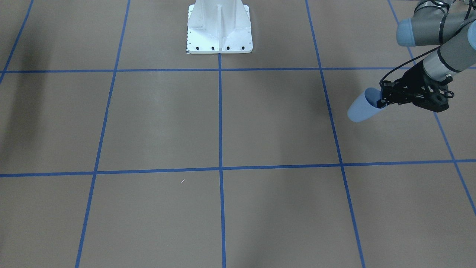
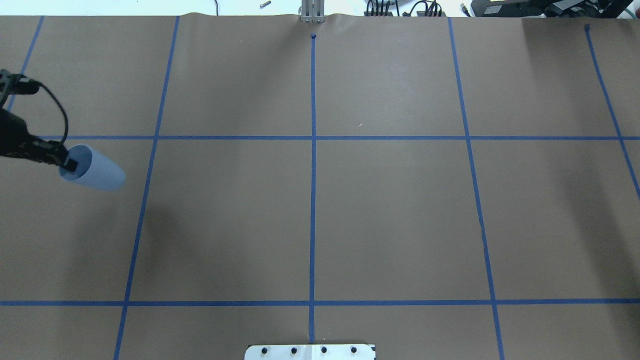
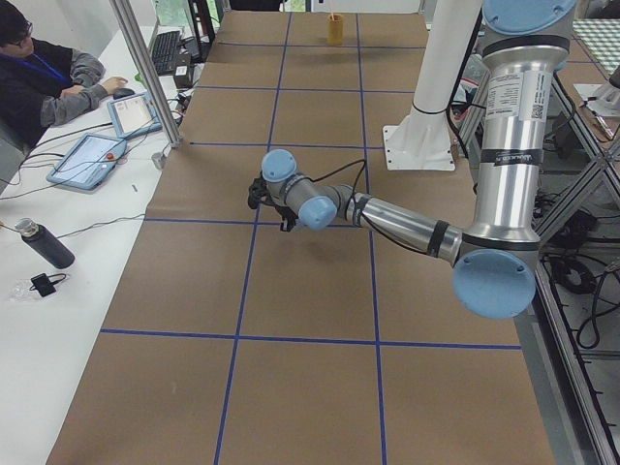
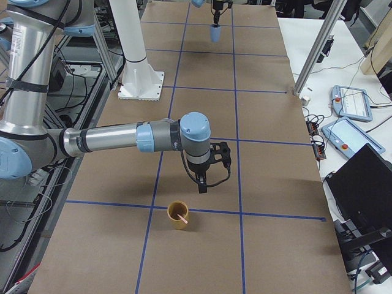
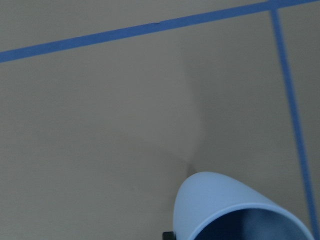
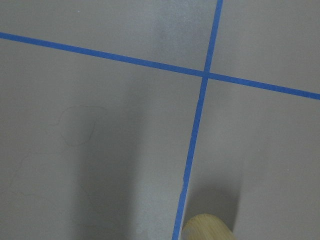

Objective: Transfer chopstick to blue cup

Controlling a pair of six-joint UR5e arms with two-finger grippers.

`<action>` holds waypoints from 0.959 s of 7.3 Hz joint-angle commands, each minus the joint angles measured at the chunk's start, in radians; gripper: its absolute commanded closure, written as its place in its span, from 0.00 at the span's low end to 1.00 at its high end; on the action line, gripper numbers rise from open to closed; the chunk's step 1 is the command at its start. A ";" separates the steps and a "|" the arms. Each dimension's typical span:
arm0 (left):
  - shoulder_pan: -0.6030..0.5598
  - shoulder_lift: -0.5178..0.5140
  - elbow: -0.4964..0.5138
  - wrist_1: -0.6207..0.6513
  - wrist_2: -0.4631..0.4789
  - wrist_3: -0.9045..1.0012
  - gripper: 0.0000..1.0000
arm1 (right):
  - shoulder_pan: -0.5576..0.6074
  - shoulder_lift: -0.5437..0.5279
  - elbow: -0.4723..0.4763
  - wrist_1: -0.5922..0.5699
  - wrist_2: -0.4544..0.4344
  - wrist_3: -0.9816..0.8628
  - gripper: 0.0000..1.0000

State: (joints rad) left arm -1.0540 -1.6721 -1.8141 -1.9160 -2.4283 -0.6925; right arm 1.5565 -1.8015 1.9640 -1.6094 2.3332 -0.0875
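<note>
My left gripper [image 2: 70, 164] is shut on the rim of the blue cup [image 2: 95, 170] and holds it tilted above the table at the far left. The front-facing view shows the gripper [image 1: 381, 101] and cup [image 1: 360, 108] at the right, and the left wrist view shows the cup [image 5: 235, 210]. One pink chopstick [image 4: 182, 215] stands in a tan cup [image 4: 178, 216] near the table's right end. My right gripper [image 4: 205, 179] hangs just above and beyond that cup; it is open. The tan cup's outer side shows at the bottom of the right wrist view.
The white robot pedestal [image 1: 219, 26] stands at the table's robot side. Blue tape lines grid the brown paper. An operator [image 3: 39, 77] sits with tablets [image 3: 87, 160] beside the table, near a metal post [image 3: 145, 73]. Pendants [image 4: 352, 101] lie off the edge.
</note>
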 commanded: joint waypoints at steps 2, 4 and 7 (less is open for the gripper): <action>0.232 -0.425 0.011 0.332 0.178 -0.296 1.00 | -0.004 0.001 0.000 -0.001 0.000 -0.001 0.00; 0.417 -0.635 0.161 0.356 0.366 -0.494 1.00 | -0.006 0.001 -0.002 0.000 0.000 -0.002 0.00; 0.523 -0.739 0.291 0.353 0.492 -0.550 1.00 | -0.006 0.001 -0.004 -0.001 0.000 0.000 0.00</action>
State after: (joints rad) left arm -0.5675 -2.3876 -1.5536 -1.5637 -1.9808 -1.2239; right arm 1.5509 -1.8008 1.9616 -1.6105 2.3332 -0.0884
